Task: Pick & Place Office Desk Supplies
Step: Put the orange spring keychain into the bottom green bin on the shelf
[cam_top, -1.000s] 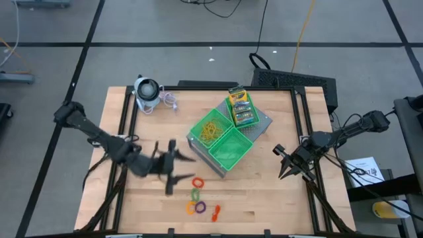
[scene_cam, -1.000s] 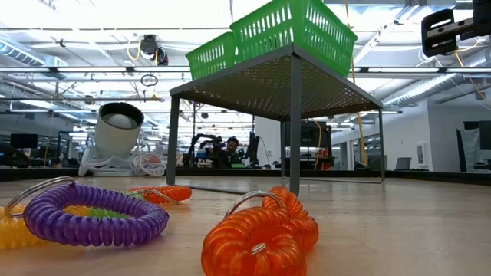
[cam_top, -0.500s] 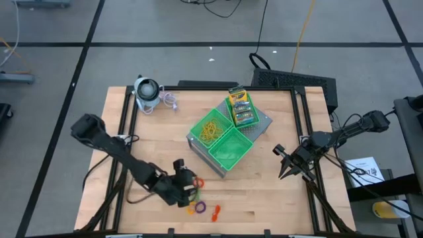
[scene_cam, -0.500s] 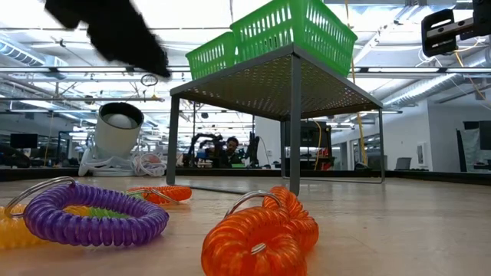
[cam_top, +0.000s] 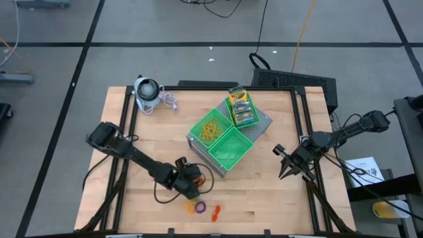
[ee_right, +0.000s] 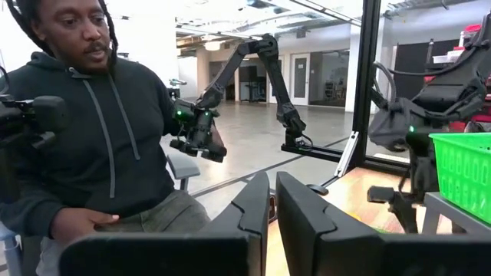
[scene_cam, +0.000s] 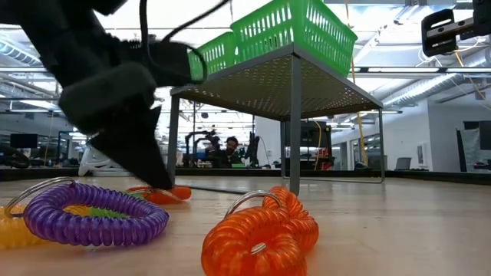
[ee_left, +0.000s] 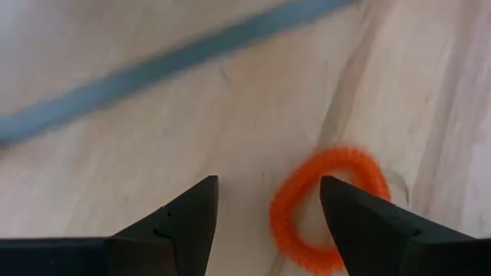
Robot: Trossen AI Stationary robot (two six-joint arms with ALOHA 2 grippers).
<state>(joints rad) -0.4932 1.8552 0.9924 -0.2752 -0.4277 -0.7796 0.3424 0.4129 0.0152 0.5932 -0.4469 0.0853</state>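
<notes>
My left gripper [cam_top: 190,181] [ee_left: 268,182] is open and low over the table's near middle. Its fingers straddle one side of an orange-red coil ring [ee_left: 282,211] [scene_cam: 173,193] that lies flat on the wood. Purple [scene_cam: 96,215], yellow [scene_cam: 8,230] and orange [scene_cam: 261,234] coil rings lie nearer the near edge [cam_top: 196,207]. The card boxes [cam_top: 240,106] sit in the far green tray, and the rubber bands [cam_top: 211,129] in the left tray. My right gripper [cam_top: 285,164] [ee_right: 273,201] is shut and waits at the right edge. My left gripper comes at the orange-red ring from above, pointing down, with one finger [ee_left: 349,211] over the ring's band and the other [ee_left: 192,215] outside it. Whether either finger touches the ring I cannot tell.
Three green trays on a raised grey base [cam_top: 221,135] stand mid-table, just beyond the left gripper. A grey-white round gadget [cam_top: 147,91] stands at the far left corner. A person [ee_right: 100,138] sits beyond the table. Bare wood lies near right.
My left arm has swung toward the near edge and somewhat to the right, and has come down from above the table onto the orange-red ring. In the low view it has dropped into the picture. The rings have stayed in place.
</notes>
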